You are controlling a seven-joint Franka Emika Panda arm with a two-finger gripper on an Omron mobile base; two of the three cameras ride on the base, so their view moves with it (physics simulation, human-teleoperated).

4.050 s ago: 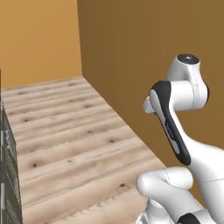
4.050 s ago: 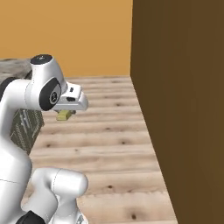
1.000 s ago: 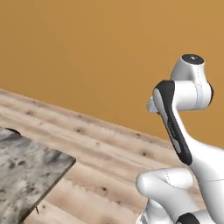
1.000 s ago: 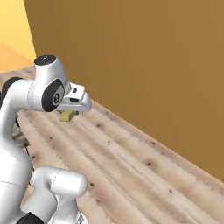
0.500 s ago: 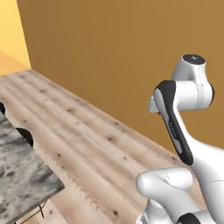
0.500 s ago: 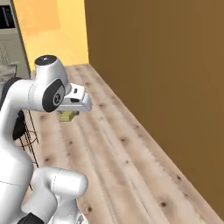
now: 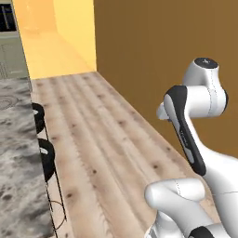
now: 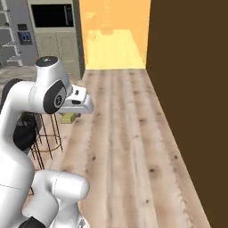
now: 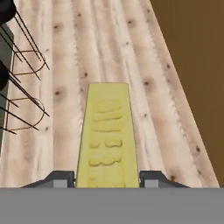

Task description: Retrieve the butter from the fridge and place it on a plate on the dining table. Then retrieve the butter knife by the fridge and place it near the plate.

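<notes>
Dining table (image 7: 16, 153) at far left, black stools (image 7: 45, 158) alongside. Butter (image 9: 108, 135) pinched in gripper (image 9: 108, 178), carried above wooden floor (image 9: 131, 52). Step: likely transport to the table; next, finding the plate and lowering onto it.

The wood floor (image 8: 120, 147) ahead is open; stools (image 7: 46, 158) and table (image 7: 16, 153) block the left, wall (image 8: 191, 89) the right.
</notes>
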